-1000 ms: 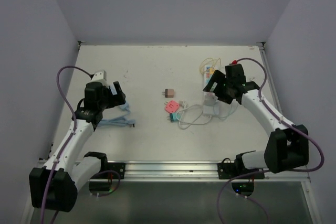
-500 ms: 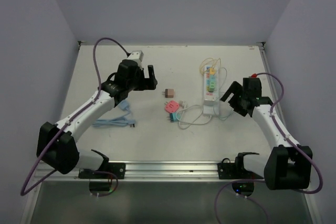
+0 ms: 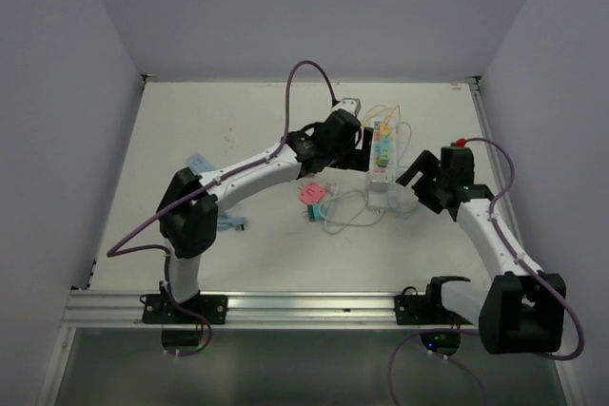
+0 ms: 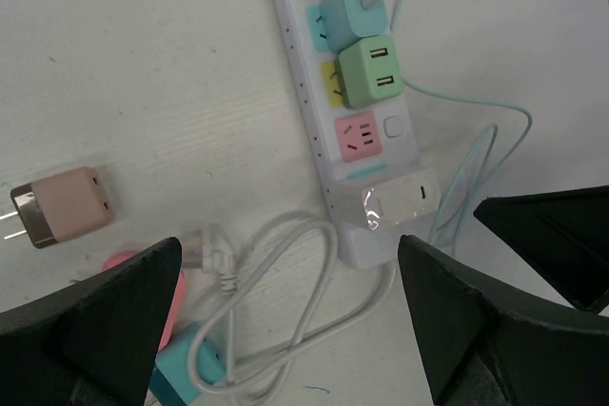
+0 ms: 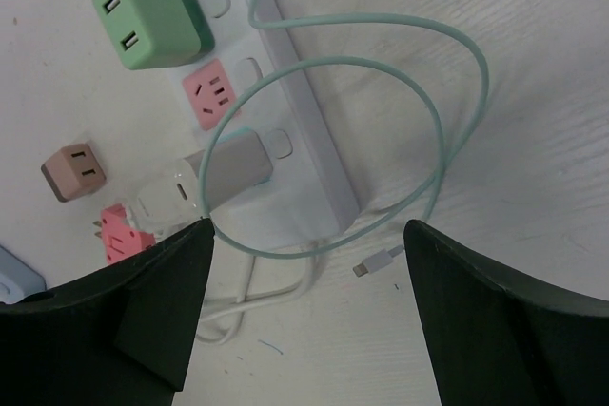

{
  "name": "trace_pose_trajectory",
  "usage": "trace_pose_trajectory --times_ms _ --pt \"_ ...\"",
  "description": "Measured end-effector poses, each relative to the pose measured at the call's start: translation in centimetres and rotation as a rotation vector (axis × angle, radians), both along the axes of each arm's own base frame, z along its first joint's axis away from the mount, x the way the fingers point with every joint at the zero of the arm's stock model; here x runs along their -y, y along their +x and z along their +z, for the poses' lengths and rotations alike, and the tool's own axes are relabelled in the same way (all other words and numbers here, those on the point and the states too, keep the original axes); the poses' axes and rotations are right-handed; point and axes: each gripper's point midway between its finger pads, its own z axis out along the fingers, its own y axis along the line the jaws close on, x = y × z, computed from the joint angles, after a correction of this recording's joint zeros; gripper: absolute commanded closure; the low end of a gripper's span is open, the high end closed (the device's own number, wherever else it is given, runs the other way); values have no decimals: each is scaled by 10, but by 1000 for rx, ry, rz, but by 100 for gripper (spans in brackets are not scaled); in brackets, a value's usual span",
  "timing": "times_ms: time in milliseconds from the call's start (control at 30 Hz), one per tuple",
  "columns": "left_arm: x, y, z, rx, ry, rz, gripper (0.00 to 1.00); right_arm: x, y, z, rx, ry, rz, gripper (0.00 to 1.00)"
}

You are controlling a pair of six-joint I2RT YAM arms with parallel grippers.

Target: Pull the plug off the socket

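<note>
A white power strip [image 3: 380,164] lies right of the table's middle. It shows in the left wrist view [image 4: 309,111] and the right wrist view [image 5: 304,130]. A teal charger [image 4: 354,9], a green charger [image 4: 371,71] and a white charger [image 4: 395,203] at its near end are plugged in; one pink socket [image 4: 359,136] is empty. My left gripper [image 4: 290,330] is open and empty just left of the strip's middle, beyond its coiled white cord [image 4: 276,301]. My right gripper [image 5: 304,320] is open and empty just right of the strip, over a mint cable loop [image 5: 433,140].
A loose beige adapter [image 4: 62,206] lies left of the strip, with a pink plug [image 3: 310,194] and a teal plug [image 4: 181,377] near the cord. A blue cable [image 3: 228,223] lies at the left. The mint cable's white connector [image 5: 379,261] rests on the table.
My left arm has swung from the table's left side across to the power strip. My right gripper has drawn back from over the strip to its right side.
</note>
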Motion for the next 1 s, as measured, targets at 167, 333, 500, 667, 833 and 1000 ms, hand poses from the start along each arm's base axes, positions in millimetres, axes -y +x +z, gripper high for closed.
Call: trace_pose_trajectory --times_ms 167,333,500,667,833,1000 --pt "-5 -5 -7 -2 38 18 0 -8 18 -6 -6 35 30 16" --pt "-43 -15 -21 -12 102 68 0 -10 63 0 10 39 36 16" --pt "-78 -38 -32 -27 149 88 1 -10 115 -4 5 15 68 17" --pt "-102 -51 -30 -18 168 110 0 -22 135 -25 -16 31 178 19" --pt "-114 -50 -22 2 160 136 0 -46 130 -42 -26 -5 355 19" --pt "-118 -47 -18 11 157 147 0 -90 117 -52 -34 -50 515 20"
